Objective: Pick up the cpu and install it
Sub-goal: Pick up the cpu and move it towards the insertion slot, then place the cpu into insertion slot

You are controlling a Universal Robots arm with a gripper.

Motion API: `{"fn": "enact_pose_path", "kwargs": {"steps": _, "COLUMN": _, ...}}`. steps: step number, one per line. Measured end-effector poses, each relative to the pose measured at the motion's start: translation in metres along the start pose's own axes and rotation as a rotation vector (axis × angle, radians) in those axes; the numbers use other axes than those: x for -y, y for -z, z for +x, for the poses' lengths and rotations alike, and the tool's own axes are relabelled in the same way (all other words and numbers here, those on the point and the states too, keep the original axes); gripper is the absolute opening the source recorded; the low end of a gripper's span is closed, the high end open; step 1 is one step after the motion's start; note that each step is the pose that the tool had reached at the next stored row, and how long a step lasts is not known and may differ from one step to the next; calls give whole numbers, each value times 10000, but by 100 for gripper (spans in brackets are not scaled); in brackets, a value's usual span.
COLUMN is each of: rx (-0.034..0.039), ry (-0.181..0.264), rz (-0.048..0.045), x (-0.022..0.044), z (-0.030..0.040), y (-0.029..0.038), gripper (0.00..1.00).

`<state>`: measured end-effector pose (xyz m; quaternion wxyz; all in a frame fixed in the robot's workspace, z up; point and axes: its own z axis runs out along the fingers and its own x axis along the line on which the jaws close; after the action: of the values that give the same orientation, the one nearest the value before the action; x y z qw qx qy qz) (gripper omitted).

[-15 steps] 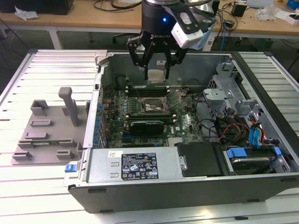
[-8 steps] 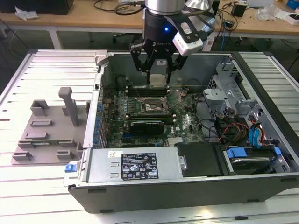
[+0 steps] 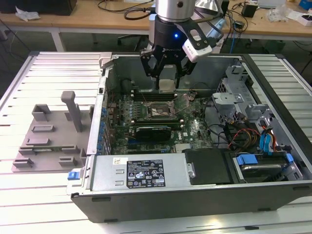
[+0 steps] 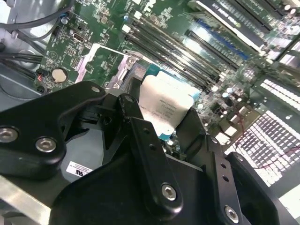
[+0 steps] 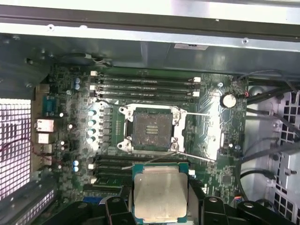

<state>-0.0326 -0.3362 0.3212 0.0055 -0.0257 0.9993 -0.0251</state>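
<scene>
In the upper middle of the exterior view the arm (image 3: 173, 12) stands vertical over the open case (image 3: 161, 195), with its gripper (image 3: 167, 83) pointing down at the motherboard (image 3: 195, 129). Its jaws are closed on the cpu (image 3: 167, 86), clamping two opposite edges and holding it flat in the air with the metal top up. The cpu hangs just past the socket (image 3: 157, 111), toward the frame's top and clear of it, while the socket's contact field lies exposed and the grey tray (image 3: 48, 131) sits at the frame's left, outside the case.
</scene>
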Motion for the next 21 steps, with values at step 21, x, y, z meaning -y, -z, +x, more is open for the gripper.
{"fn": "enact_pose_path", "kwargs": {"steps": 21, "rx": -24, "ry": -435, "rz": 10, "x": -26, "z": -16, "y": -41, "gripper": 55}}
